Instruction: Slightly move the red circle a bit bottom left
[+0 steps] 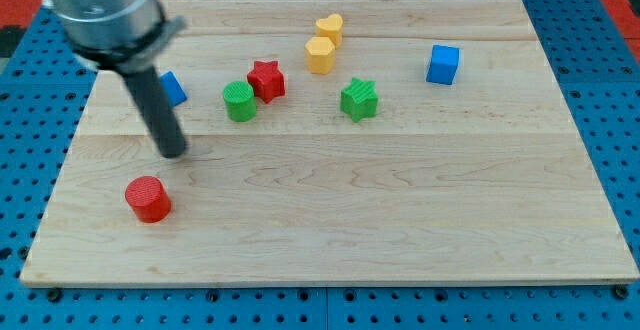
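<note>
The red circle (148, 199) sits near the board's lower left. My tip (174, 154) is just above and to the right of it, a small gap apart. A red star (266, 79) touches a green circle (239, 101) in the upper middle. A green star (359, 99) lies right of them. A yellow heart (329, 27) and a yellow block (320, 55) sit together near the view's top. A blue cube (443, 64) is at the upper right. A blue block (172, 88) shows partly behind the rod.
The wooden board (400, 210) lies on a blue pegboard surface (620, 120). The arm's grey body (100, 10) fills the view's upper left corner and hides part of the board there.
</note>
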Robot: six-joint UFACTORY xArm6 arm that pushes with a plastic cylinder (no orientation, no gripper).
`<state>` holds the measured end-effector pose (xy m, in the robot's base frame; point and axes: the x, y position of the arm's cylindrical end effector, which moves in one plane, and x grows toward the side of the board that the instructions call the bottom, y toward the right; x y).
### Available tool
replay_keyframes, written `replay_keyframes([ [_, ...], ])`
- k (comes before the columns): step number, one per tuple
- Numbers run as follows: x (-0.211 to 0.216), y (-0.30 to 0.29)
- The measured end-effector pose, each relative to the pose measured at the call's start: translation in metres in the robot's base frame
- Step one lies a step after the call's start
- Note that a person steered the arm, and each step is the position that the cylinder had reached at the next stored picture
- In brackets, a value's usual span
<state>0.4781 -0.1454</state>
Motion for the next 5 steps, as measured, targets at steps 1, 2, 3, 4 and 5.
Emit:
replay_keyframes([
  [1, 0.052, -0.011],
  [2, 0.047, -0.037],
  [3, 0.027, -0.034],
  [4, -0.016, -0.032],
  [5, -0.059, -0.011],
])
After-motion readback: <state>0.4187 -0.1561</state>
